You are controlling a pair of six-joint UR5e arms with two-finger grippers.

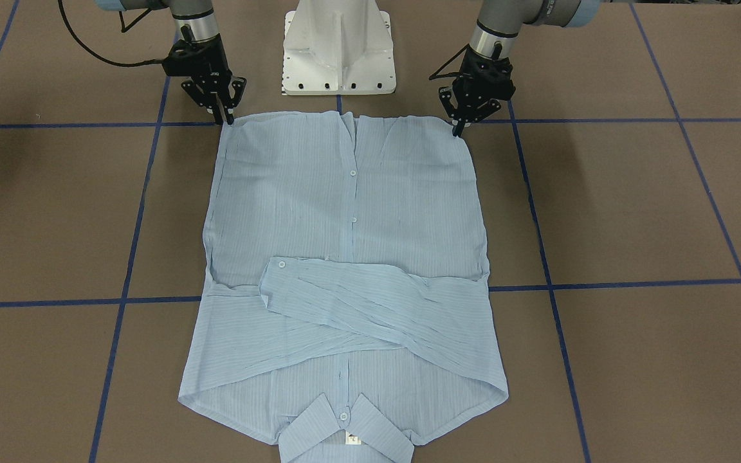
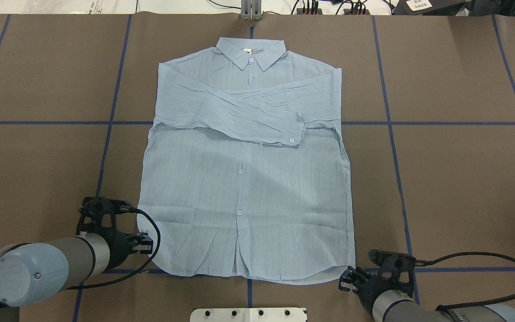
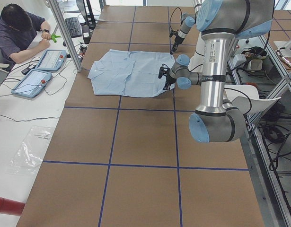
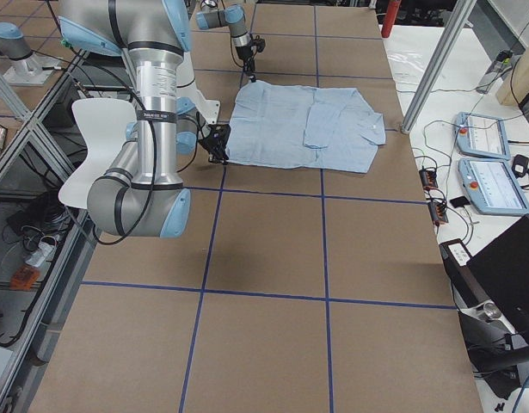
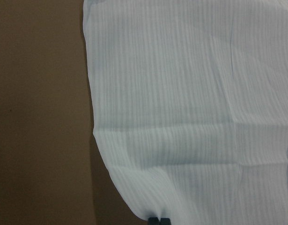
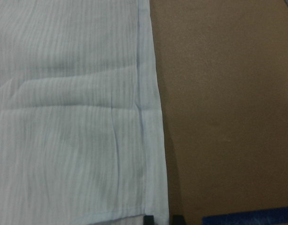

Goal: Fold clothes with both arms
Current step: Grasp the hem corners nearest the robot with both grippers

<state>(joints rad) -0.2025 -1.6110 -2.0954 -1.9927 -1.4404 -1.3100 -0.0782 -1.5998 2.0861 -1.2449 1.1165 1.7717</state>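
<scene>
Your shirt [image 2: 244, 179] lies flat and buttoned on the brown counter [image 2: 463, 179]. Its collar [image 2: 251, 52] is at the far side from the robot, and both sleeves [image 2: 239, 116] are crossed over the chest. Down at the near hem, the left hand [image 5: 159, 220] sits on the left corner, fingers pressed together with the cloth pinched between them. The right hand [image 6: 163, 219] is at the right corner, fingers a little apart, the hem's edge lying in the gap.
</scene>
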